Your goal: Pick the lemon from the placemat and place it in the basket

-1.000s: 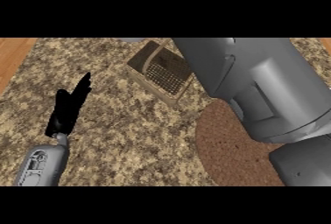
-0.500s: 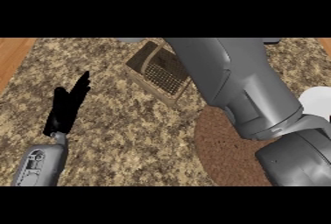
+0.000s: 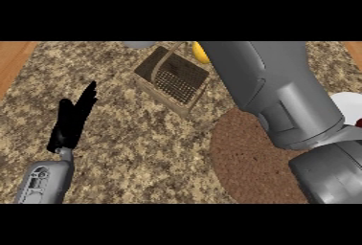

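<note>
Yellow lemon (image 3: 200, 52) beside the square mesh-bottomed wicker basket (image 3: 172, 80).

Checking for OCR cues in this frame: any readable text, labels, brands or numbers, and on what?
None readable.
basket: wire mesh and frame only, no label.
placemat: plain brown weave, no print.
left hand, open, and its grey forearm: small moulded shapes on the wrist housing, no characters legible.
right arm: plain grey, unmarked; its hand is out of view.
lemon: only a yellow sliver shows, no sticker visible.
</note>
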Robot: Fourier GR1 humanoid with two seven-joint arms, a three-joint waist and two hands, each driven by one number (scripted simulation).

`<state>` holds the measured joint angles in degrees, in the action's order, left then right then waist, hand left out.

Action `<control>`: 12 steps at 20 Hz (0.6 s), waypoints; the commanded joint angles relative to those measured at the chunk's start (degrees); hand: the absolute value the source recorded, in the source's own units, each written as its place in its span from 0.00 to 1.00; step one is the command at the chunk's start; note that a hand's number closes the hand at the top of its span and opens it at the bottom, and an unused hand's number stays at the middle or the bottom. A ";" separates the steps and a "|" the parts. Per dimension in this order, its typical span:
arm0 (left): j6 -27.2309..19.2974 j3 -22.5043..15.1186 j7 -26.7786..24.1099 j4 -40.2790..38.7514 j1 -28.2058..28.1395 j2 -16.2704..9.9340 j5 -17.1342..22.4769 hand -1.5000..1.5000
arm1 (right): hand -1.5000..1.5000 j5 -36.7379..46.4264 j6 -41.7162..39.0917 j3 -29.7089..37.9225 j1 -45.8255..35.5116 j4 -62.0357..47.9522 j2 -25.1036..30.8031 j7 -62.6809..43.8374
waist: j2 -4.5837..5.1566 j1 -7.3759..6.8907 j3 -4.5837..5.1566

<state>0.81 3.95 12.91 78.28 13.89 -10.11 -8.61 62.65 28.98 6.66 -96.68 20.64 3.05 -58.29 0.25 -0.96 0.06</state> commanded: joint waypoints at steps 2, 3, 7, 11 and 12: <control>-0.97 0.12 0.67 0.46 -1.40 0.56 -0.32 0.50 | 0.00 2.45 4.96 -0.15 1.85 4.29 1.55 -9.53 | -0.96 1.89 -0.08; 0.69 1.75 -1.12 -0.42 -2.26 -1.39 0.91 0.50 | 0.00 2.82 2.97 0.03 0.55 5.08 2.07 -11.44 | -1.04 1.93 -0.05; 0.37 1.92 0.60 1.68 -3.06 -1.13 1.30 0.50 | 0.00 2.50 4.24 1.87 5.58 11.07 3.66 -11.75 | -1.64 3.24 -0.16; -0.72 2.61 -0.23 0.80 -4.61 -1.61 0.34 0.50 | 0.00 1.85 -0.21 1.78 9.97 19.78 3.44 -11.35 | -2.54 5.46 -0.20; -0.33 2.79 0.29 2.02 -5.78 -1.39 1.18 0.50 | 0.00 0.66 -1.34 2.77 12.48 21.86 5.66 -9.23 | -2.71 5.68 -0.27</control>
